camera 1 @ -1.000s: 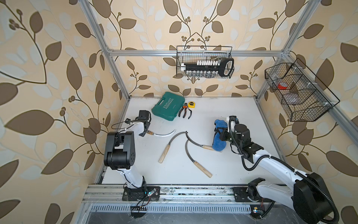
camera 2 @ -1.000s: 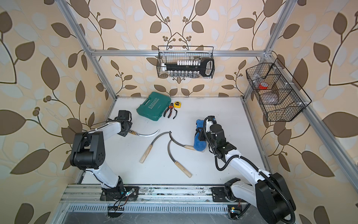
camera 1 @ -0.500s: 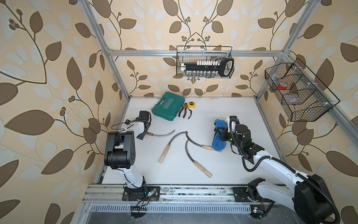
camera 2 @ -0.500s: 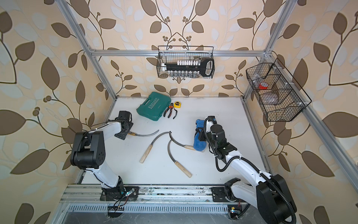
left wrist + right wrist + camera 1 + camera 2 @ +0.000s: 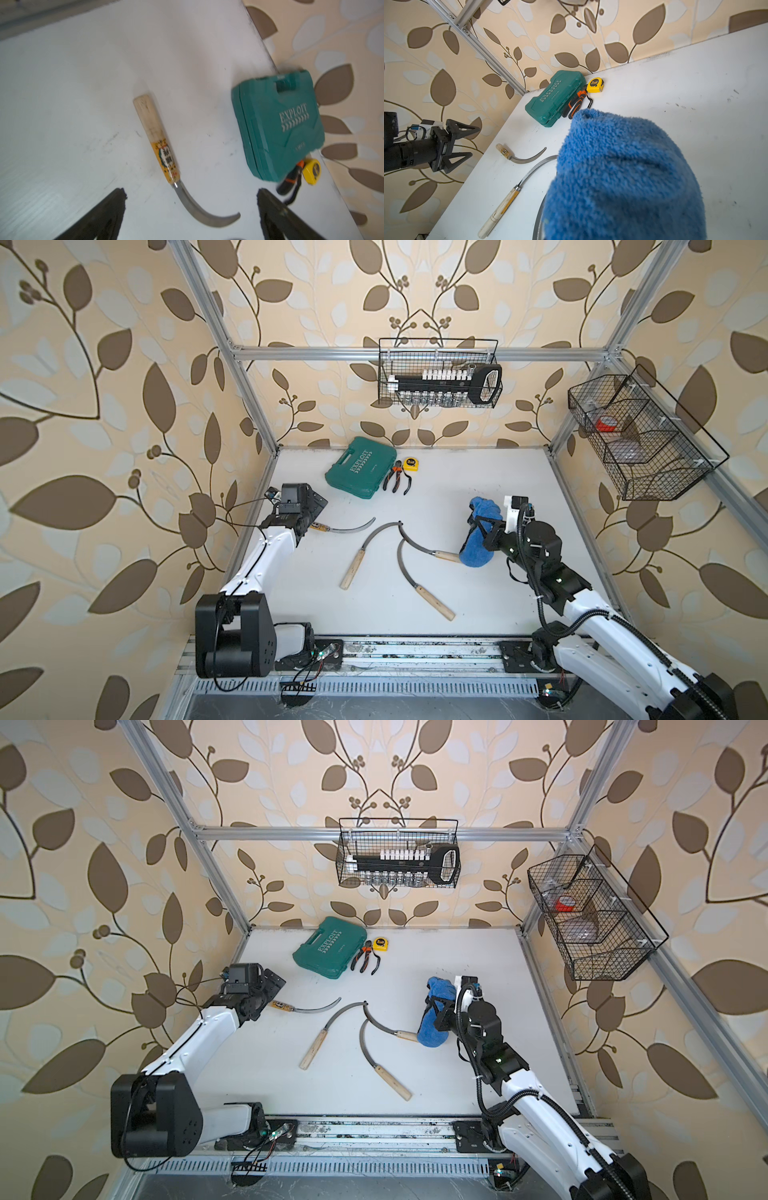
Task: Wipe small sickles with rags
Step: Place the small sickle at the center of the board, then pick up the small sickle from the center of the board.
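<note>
Several small sickles lie on the white table (image 5: pixel 478 472). One with a yellow label on its handle (image 5: pixel 160 141) lies flat by itself, its curved blade (image 5: pixel 199 212) between the wide-apart fingers of my left gripper (image 5: pixel 191 193), which touches nothing; in a top view it lies (image 5: pixel 345 527) just off that gripper (image 5: pixel 309 510). The others (image 5: pixel 365 549) (image 5: pixel 419 580) lie mid-table. My right gripper (image 5: pixel 484 526) is shut on the blue rag (image 5: pixel 623 176), which hangs over another sickle's handle (image 5: pixel 446 556) and hides the jaws.
A teal tool case (image 5: pixel 360 467), orange-and-black pliers (image 5: pixel 397 481) and a yellow tape measure (image 5: pixel 410 464) lie at the back of the table. Wire baskets hang on the back wall (image 5: pixel 440 377) and the right wall (image 5: pixel 640 439).
My left gripper has opened and let go of the labelled sickle, which now lies on the table. The right arm with the rag has drawn back and up a little.
</note>
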Controlling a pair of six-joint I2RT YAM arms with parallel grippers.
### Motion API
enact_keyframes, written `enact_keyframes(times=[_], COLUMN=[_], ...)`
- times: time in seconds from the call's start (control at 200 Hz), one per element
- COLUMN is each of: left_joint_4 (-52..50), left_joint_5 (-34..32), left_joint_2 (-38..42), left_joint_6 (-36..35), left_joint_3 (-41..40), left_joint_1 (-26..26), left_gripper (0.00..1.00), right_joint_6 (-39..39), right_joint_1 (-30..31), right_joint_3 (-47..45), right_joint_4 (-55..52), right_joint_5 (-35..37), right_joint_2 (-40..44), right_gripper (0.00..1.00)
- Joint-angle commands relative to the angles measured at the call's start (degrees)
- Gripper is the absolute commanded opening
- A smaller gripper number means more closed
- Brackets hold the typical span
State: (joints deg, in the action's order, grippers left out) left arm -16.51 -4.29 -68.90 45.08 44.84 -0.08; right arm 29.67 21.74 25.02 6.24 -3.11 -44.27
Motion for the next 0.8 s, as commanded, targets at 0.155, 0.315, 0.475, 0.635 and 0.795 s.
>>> enact_keyframes(times=[0.155,0.315,0.475,0.635,0.795], left_joint_4=[-11.9,-15.2,-18.9,-15.2,-14.4], left_joint_5=[-3.9,-1.1,-10.7,-10.9,-13.3], left_joint_2=[20.9,22.9,20.3,12.5,8.1], left_joint_6=[-7.3,-2.2,3.5,7.1,8.5], left_joint_3=[-11.8,-17.8,-18.0,-19.5,-17.9], left_joint_1=[-22.9,-27.1,-33.4,-35.7,-39.7], left_gripper=[0.99,0.94,0.92,0.81,0.75], right_joint_6=[1.1,0.6,1.3,1.5,1.0], right_joint_1=[-0.2,-0.2,-0.2,-0.2,-0.1], right_joint_3=[-4.1,-5.7,-7.7,-8.6,-7.8], right_joint_4=[-3.7,-4.0,-2.9,-1.9,-1.9], right_joint_5=[3.5,7.9,10.3,10.5,9.3], right_joint_2=[4.7,4.7,5.5,5.8,4.7], right_gripper=[0.0,0.0,0.0,0.0,0.0])
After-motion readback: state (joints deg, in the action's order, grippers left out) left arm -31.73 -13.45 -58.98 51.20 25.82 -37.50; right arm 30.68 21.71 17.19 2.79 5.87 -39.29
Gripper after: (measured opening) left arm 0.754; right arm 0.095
